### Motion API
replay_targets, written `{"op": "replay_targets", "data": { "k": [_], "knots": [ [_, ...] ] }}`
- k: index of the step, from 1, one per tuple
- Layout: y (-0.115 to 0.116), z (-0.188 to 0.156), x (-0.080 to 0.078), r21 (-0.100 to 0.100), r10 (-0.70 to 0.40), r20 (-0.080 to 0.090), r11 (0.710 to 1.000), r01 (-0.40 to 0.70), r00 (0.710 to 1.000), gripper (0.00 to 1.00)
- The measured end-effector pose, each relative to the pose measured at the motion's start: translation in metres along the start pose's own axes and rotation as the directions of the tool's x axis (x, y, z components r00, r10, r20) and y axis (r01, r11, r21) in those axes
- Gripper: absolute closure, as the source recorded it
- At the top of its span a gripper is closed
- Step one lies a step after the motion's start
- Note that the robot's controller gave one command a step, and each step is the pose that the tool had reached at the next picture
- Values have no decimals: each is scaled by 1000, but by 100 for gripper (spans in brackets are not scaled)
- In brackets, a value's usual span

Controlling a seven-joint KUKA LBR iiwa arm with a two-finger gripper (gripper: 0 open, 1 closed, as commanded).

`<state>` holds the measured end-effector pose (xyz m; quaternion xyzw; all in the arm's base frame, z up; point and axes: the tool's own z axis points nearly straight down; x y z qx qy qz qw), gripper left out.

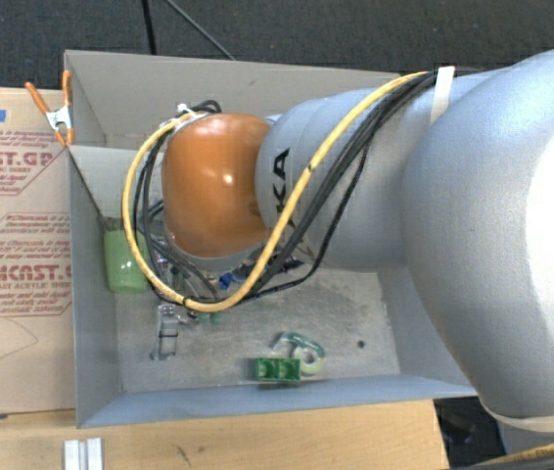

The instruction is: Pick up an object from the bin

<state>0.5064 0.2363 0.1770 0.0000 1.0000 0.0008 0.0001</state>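
Camera view: your arm point(473, 213) reaches across the bin point(89, 351) with the orange cover point(213, 184) on its wrist over the middle. The gripper point(167, 326) pokes out below the cover, low over bare floor. Open or closed? You cannot tell from here, because the cover and the cables point(142, 199) hide most of it, and nothing shows in its grasp.

Nearest candidate: a pale green block point(120, 259), just beside the gripper on the side away from the arm, pressed against the bin's wall. It looks soft and light, sponge-like at a guess, so it should give under a squeeze. Take it across its narrow width, clear of the wall.

On the gripper's other side, toward the arm and well apart, lies a small green-and-white piece point(285, 363) with a thin loop on it. That one looks light, stiff and fiddly, so go for the green body, not the loop.
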Motion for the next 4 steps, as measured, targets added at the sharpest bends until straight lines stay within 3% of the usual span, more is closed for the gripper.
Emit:
{"op": "replay_targets", "data": {
  "k": [1, 2, 3, 4],
  "knots": [
    [-52, 91, -55, 5, 167, -3, 986, -167, 986, 0],
    [-143, 108, -62, 6, 176, 0, 984, -176, 984, 0],
    [-137, 105, -63, 0, 171, 5, 985, -171, 985, 100],
    [-102, -93, -59, -3, 113, 10, 994, -113, 994, 100]
  ]
}}
